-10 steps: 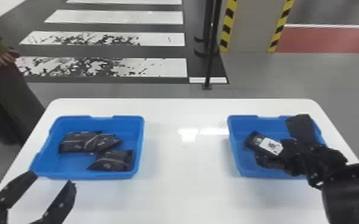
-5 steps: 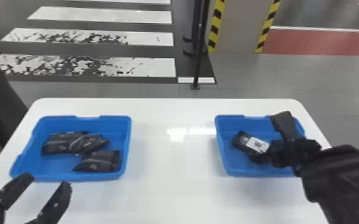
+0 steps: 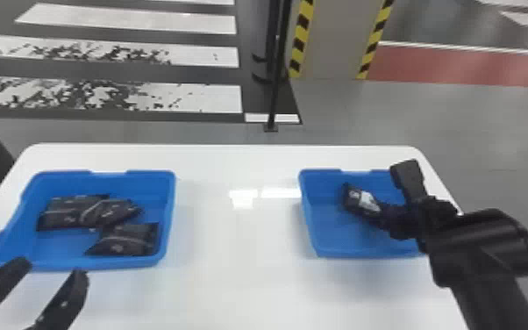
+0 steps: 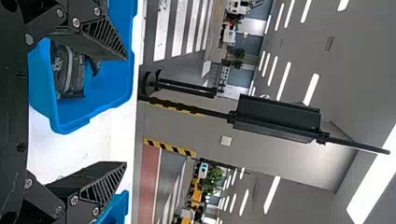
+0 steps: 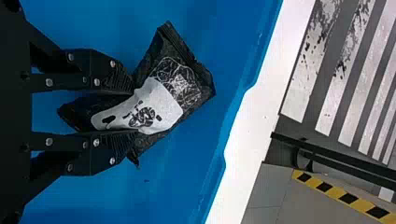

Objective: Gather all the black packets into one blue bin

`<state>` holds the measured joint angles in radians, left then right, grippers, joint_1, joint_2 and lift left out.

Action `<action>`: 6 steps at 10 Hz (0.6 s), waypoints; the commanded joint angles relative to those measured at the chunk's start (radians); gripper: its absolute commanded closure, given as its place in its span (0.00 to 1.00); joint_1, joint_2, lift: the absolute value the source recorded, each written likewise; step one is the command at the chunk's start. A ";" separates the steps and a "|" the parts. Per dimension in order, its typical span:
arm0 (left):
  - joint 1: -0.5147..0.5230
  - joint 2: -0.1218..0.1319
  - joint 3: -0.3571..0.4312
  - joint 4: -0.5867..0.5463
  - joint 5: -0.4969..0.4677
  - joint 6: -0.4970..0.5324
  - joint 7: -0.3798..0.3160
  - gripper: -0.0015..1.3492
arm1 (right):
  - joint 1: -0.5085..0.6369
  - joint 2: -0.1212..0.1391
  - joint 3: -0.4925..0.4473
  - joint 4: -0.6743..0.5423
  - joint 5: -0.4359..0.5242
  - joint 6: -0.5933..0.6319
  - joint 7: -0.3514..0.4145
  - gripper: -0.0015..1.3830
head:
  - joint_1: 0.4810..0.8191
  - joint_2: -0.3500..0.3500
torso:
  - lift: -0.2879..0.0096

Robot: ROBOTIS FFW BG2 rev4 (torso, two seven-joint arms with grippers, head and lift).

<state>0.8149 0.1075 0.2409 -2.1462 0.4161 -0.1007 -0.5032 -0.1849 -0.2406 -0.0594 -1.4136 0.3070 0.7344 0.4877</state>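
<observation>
In the head view, my right gripper [image 3: 380, 216] is inside the right blue bin [image 3: 333, 252], shut on a black packet [image 3: 355, 199] with a white label. The right wrist view has this packet [image 5: 187, 88] pinched between the fingertips of my right gripper [image 5: 135, 111], its far end sticking out beyond them. Three black packets [image 3: 125, 240] lie in the left blue bin [image 3: 101, 263], two of them overlapping. My left gripper [image 3: 51, 268] stands open and idle at that bin's near edge. The left wrist view shows a packet [image 4: 70, 72] beyond my left gripper [image 4: 125, 111].
Both bins stand on a white table [image 3: 237, 228], with a wide gap of tabletop between them. A black post [image 3: 276, 74] rises from the floor behind the table. The right forearm crosses the table's right edge.
The head view has turned to the right, shifting the scene leftward. Relative to the right bin, my right gripper and its packet have moved slightly right. The left gripper remains open.
</observation>
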 commanded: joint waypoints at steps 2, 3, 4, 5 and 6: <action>-0.012 0.011 -0.014 0.002 0.013 0.015 -0.005 0.18 | 0.028 0.004 -0.022 -0.033 -0.004 -0.037 0.002 0.92 | 0.63 0.31 | 0.60; -0.022 0.018 -0.024 0.002 0.025 0.020 -0.009 0.18 | 0.084 0.011 -0.042 -0.136 -0.002 -0.037 0.002 0.92 | 0.63 0.30 | 0.60; -0.030 0.027 -0.034 0.002 0.043 0.022 -0.015 0.18 | 0.153 0.018 -0.048 -0.288 0.022 -0.018 0.002 0.92 | 0.63 0.30 | 0.60; -0.042 0.037 -0.047 0.002 0.063 0.032 -0.020 0.18 | 0.219 0.023 -0.048 -0.443 0.042 0.012 0.002 0.92 | 0.63 0.29 | 0.60; -0.059 0.050 -0.061 0.002 0.078 0.059 -0.026 0.18 | 0.278 0.024 -0.040 -0.558 0.030 0.021 0.003 0.92 | 0.63 0.29 | 0.60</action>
<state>0.7642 0.1512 0.1876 -2.1438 0.4854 -0.0539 -0.5298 0.0600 -0.2180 -0.1030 -1.9030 0.3414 0.7486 0.4906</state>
